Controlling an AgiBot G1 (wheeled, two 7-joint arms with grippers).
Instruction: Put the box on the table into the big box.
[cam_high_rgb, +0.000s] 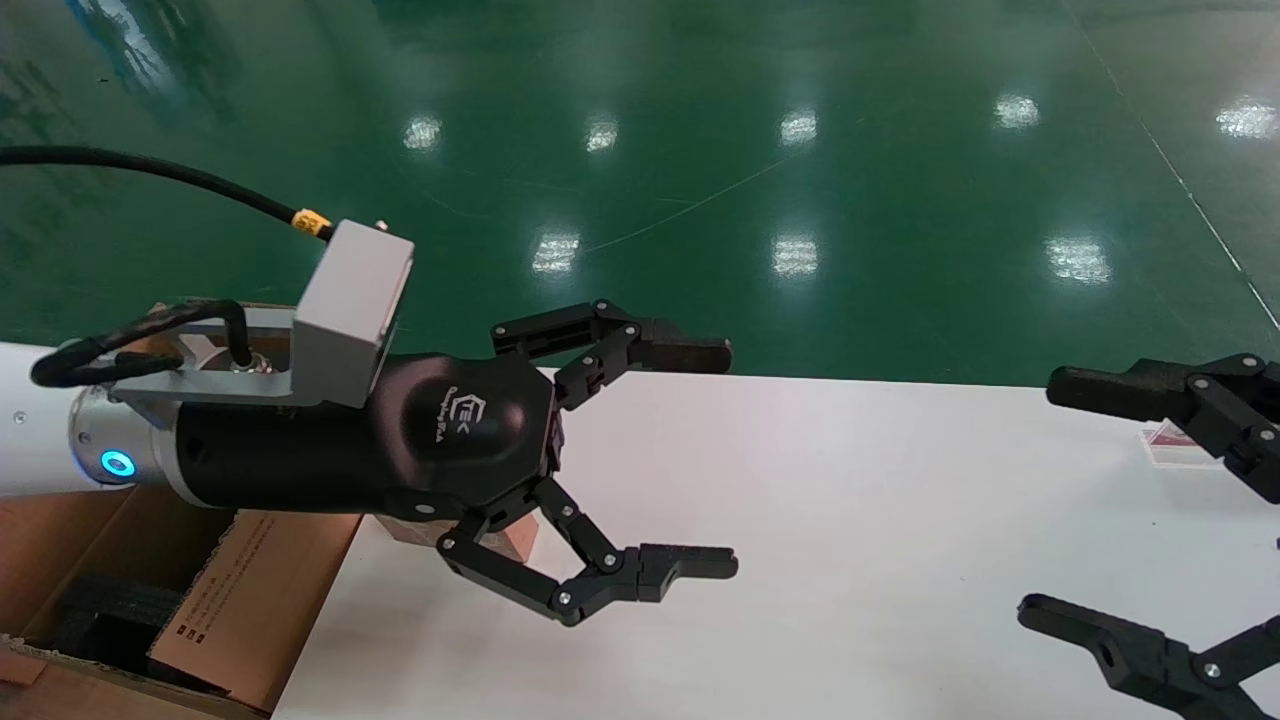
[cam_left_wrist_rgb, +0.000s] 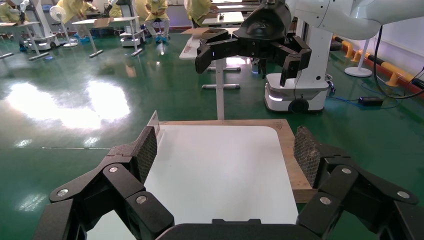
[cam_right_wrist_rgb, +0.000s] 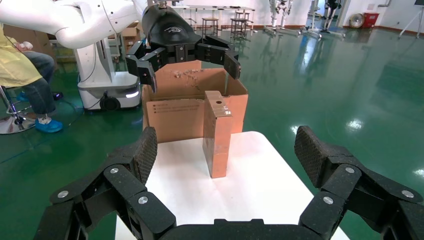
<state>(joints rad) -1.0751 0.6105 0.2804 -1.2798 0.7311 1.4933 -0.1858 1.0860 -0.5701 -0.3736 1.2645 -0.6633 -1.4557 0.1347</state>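
L gripper (cam_high_rgb: 640, 465) fingers apart above upright box (cam_right_wrist_rgb: 217, 134) on table (cam_high_rgb: 850, 520); off-centre descent could topple it, missing big box (cam_right_wrist_rgb: 175, 107); R gripper (cam_high_rgb: 1150, 510) idle, fingers apart

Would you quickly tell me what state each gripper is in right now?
Left gripper: open, holding nothing, above the table.
Right gripper: open, holding nothing.

Table (cam_high_rgb: 850, 520): smooth white top, faint sheen. Box (cam_right_wrist_rgb: 217, 135): plain brown cardboard, with a glossy sheen. Big box (cam_right_wrist_rgb: 175, 112) behind it: matt brown cardboard, ragged rim. Left gripper (cam_high_rgb: 690, 455): matt black plastic; glossy housing. Floor (cam_high_rgb: 700, 150): glossy green.
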